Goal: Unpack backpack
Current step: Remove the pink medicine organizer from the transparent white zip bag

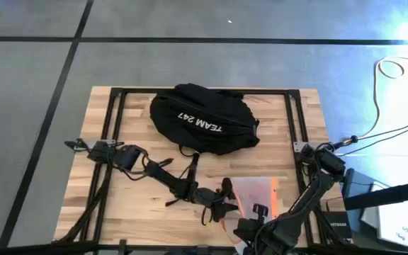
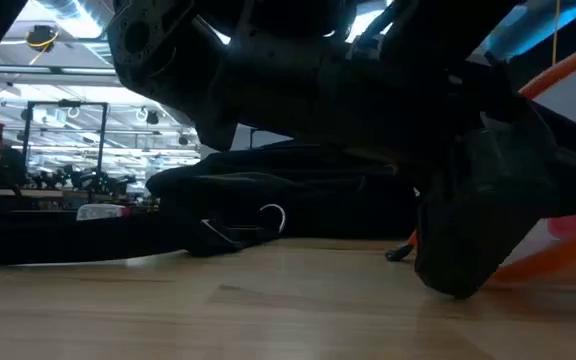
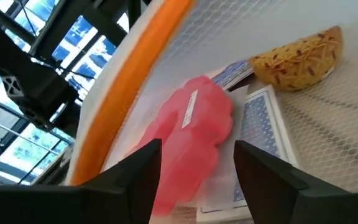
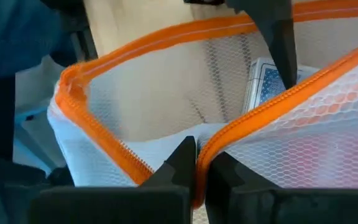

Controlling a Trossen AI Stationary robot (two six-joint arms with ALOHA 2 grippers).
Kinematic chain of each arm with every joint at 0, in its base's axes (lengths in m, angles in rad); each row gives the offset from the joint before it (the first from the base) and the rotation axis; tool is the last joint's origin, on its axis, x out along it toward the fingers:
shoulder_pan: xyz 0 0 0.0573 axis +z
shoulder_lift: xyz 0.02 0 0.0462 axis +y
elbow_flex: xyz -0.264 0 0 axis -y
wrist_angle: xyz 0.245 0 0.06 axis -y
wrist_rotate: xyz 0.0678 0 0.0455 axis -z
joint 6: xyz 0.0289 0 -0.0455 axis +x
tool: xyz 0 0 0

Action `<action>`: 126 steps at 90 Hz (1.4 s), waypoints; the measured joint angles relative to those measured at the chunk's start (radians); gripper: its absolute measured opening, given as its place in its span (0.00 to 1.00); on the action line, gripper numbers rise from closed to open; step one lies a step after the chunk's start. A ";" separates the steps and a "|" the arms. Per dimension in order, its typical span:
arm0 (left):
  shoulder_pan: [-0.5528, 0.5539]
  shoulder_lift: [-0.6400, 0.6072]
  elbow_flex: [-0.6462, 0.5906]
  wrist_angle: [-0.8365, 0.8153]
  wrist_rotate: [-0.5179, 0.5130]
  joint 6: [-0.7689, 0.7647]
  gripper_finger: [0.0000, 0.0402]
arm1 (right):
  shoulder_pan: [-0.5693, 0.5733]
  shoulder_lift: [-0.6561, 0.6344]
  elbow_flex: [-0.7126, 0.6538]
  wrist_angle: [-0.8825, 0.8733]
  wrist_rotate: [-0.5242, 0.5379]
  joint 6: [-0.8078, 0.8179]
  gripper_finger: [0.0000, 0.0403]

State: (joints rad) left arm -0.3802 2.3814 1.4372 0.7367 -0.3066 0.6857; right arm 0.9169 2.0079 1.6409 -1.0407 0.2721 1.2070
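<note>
High view shows the backpack [image 1: 204, 119] lying at the worktop's [image 1: 133, 205] far middle. Nearer, a white mesh pouch [image 1: 255, 195] with orange trim: the left end effector [image 3: 197, 168] is spread around a pink item [image 3: 190, 140] inside, and the right end effector [image 4: 196, 163] pinches the pouch's rim.

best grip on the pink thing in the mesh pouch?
Take the pink item across its narrow width, coming in through the pouch mouth that the right gripper pinches at the orange rim. It lies lengthwise on the card box, and the left gripper already straddles it, fingers open.
</note>
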 joint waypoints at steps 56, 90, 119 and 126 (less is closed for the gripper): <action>0.008 0.004 0.003 -0.020 0.000 -0.038 0.46 | -0.008 0.000 0.033 -0.005 -0.082 -0.049 0.79; 0.008 0.013 0.003 -0.006 -0.004 -0.064 0.46 | -0.005 -0.002 0.167 -0.236 -0.046 -0.093 0.86; 0.009 0.014 0.003 -0.015 -0.011 -0.085 0.46 | 0.014 -0.005 0.101 -0.518 -0.029 0.046 0.69; 0.009 0.014 0.003 -0.018 -0.011 -0.085 0.46 | 0.013 -0.005 0.035 -0.492 -0.067 0.072 0.65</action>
State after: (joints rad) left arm -0.3714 2.3955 1.4403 0.7188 -0.3180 0.6003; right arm 0.9294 2.0026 1.6756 -1.5330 0.2049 1.2789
